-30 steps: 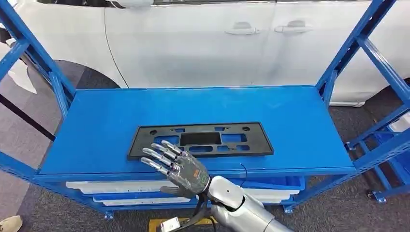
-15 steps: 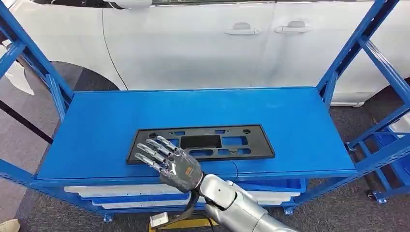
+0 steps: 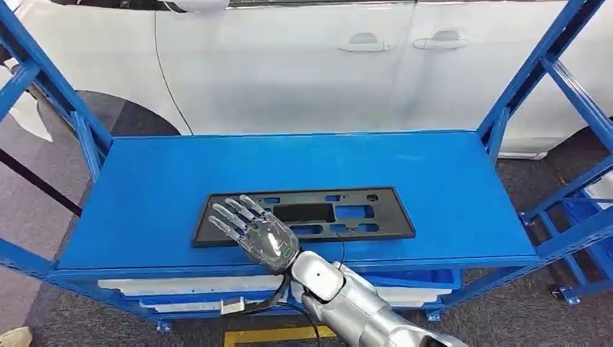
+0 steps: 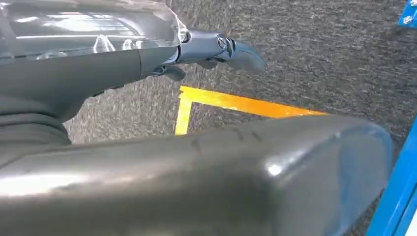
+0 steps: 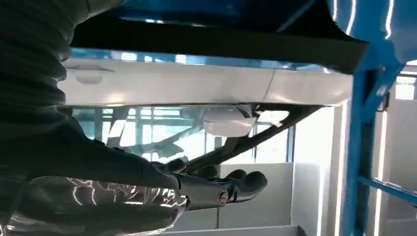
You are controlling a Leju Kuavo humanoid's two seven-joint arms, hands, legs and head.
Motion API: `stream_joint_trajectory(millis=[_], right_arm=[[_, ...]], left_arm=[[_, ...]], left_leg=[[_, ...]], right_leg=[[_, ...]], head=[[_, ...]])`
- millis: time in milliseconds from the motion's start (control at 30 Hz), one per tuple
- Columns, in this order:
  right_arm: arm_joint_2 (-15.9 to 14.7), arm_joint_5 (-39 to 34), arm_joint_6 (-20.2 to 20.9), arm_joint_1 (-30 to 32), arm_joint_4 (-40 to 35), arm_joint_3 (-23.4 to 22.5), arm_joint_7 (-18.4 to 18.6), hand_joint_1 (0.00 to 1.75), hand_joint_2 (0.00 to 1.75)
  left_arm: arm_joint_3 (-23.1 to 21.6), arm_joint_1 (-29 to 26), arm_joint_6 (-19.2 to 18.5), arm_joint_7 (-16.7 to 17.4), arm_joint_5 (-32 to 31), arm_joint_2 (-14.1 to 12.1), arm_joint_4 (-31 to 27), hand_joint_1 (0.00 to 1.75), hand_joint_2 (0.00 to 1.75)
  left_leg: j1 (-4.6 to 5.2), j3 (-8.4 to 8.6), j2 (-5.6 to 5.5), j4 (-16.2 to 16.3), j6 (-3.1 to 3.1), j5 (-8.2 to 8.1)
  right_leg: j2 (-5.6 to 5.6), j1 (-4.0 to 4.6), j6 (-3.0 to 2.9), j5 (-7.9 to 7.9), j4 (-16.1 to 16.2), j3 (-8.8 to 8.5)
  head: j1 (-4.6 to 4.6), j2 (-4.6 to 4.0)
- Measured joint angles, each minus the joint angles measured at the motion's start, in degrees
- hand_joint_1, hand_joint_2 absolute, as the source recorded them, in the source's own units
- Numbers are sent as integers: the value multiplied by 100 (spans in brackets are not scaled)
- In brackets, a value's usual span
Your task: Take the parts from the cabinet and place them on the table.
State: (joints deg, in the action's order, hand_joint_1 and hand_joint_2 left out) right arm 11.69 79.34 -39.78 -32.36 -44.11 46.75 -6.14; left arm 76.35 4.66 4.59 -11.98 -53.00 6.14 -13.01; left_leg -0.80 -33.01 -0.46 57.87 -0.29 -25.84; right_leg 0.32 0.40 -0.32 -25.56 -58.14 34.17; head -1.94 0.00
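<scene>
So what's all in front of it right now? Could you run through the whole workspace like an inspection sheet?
Surface: blue shelf top of a metal rack, flat and bare apart from one part.
Job's things: black plastic frame with cut-outs, lying flat near the front edge.
Clutter: nothing seen on the shelf; white trays on the level below.
Hands: right hand open, fingers spread over the frame's left end, contact unclear; left hand hangs over the floor, grasp cannot be told.
Cables: thin black cable by the right wrist.
Surroundings: white car behind the rack; grey carpet, yellow floor line.
</scene>
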Motion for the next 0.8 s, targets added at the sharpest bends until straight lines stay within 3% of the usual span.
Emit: stream_joint_trajectory(millis=[33, 100, 133, 200, 233, 267, 300, 333, 367, 400, 433, 467, 533, 600, 633, 700, 733, 767, 800], right_arm=[[7, 2, -2, -2, 33, -11, 2, 0, 175], [44, 4, -6, -8, 72, -44, 2, 0, 175], [74, 4, -7, -23, 87, -48, 2, 0, 175], [101, 7, -7, -25, 129, -50, 4, 0, 175], [101, 7, -7, -23, 155, -50, 2, 0, 175], [101, 11, -7, -16, 181, -50, 2, 0, 175], [105, 11, -7, -15, 199, -50, 2, 0, 175], [107, 11, -9, -15, 208, -52, 2, 0, 175], [116, 11, -9, -16, 212, -52, 2, 0, 175], [127, 11, -9, -19, 216, -55, 2, 0, 175], [129, 11, -9, -26, 223, -57, 2, 0, 175], [138, 15, -11, -26, 231, -59, 2, 0, 175], [138, 20, -13, -25, 238, -63, 2, 0, 175], [138, 20, -15, -31, 238, -81, 4, 0, 175], [138, 20, -17, -37, 238, -85, 4, 0, 175], [135, 20, -17, -33, 247, -87, 4, 0, 175], [133, 20, -17, -25, 260, -87, 4, 0, 175], [131, 20, -17, -18, 273, -87, 4, 0, 175], [131, 20, -17, -17, 288, -87, 4, 0, 175]], left_arm=[[0, -1, 0, -2, 0, 2, 0, 0, 0], [0, 0, 0, -7, 0, -4, 0, 0, 0], [0, 1, 0, -7, 0, -2, 0, 0, 0], [-2, 1, -2, -4, -4, -2, 0, 0, 0], [-2, -10, -2, -4, -4, -4, 0, 0, 0], [-2, -22, -2, -4, -4, -4, 0, 0, 0], [-2, -30, -2, -4, -4, -7, 0, 0, 0], [-2, -29, -2, -4, -4, -13, 0, 0, 0], [-2, -25, -2, -6, -4, -15, 0, 0, 0], [-2, -24, -2, -4, -4, -18, 0, 0, 0], [-4, -17, -4, -4, -9, -17, 2, 0, 0], [-4, -10, -7, -4, -9, -17, 0, 0, 0], [-4, -28, -7, -4, -9, -17, 0, 0, 0], [-4, -24, -7, -4, -9, -13, 0, 0, 0], [-4, -18, -7, -7, -9, -15, 0, 0, 0], [-4, -16, -4, -7, -9, -20, 0, 0, 0], [-4, -20, -4, -7, -9, -22, 0, 0, 0], [-4, -25, -6, -7, -7, -22, 0, 0, 0], [-4, -26, -7, -4, -7, -22, 0, 0, 0]], left_leg=[[-8, 19, 4, -29, -36, 9], [-17, 24, 11, 49, -92, -77], [-14, -90, 11, 322, -109, -261], [-37, -555, 11, 1290, -167, -716], [-38, -746, 12, 1663, -183, -835], [-38, -832, 12, 1801, -192, -817], [-40, -766, 12, 1614, -194, -635], [-46, -577, 14, 1209, -193, -380], [-52, -298, 16, 628, -184, -85], [-56, -58, 24, 123, -169, 110], [-27, 4, 22, 16, -128, 5], [-11, -12, 6, 17, -61, 32], [5, -33, 6, 28, -12, 27], [-45, -7, 12, -33, 80, 72], [-43, -7, 14, -37, 119, 69], [-31, -16, 20, -36, 139, 66], [-28, -21, 23, -33, 143, 63], [-26, -18, 23, -31, 144, 62], [-26, -10, 21, -31, 144, 60]], right_leg=[[3, 6, -21, 2, 5, -2], [-9, -70, -88, 50, 128, -85], [-20, -77, -123, 49, 140, -103], [-27, -63, -141, 38, 136, -105], [-29, -58, -145, 34, 131, -103], [-27, -58, -145, 29, 124, -104], [-20, -61, -138, 16, 114, -111], [-12, -64, -123, 3, 105, -125], [-8, -68, -108, -20, 88, -146], [-5, -68, -82, -45, 66, -159], [-1, -22, -46, -63, 43, -140], [4, -22, -26, -55, 35, -122], [3, -31, 18, -43, 51, -124], [-2, -45, 88, -118, -22, -113], [-5, -48, 107, -261, -213, -26], [-4, -67, 150, -736, -1141, 418], [-4, -72, 163, -898, -1605, 649], [-5, -75, 169, -906, -1826, 771], [-5, -75, 164, -763, -1729, 745]], head=[[0, 0], [0, 0], [-2, 0], [0, 0], [0, 0], [0, 0], [0, 0], [0, 0], [0, 0], [0, 0], [0, 0], [0, 0], [0, 0], [0, 0], [0, 0], [0, 0], [0, 0], [0, 0], [0, 0]])
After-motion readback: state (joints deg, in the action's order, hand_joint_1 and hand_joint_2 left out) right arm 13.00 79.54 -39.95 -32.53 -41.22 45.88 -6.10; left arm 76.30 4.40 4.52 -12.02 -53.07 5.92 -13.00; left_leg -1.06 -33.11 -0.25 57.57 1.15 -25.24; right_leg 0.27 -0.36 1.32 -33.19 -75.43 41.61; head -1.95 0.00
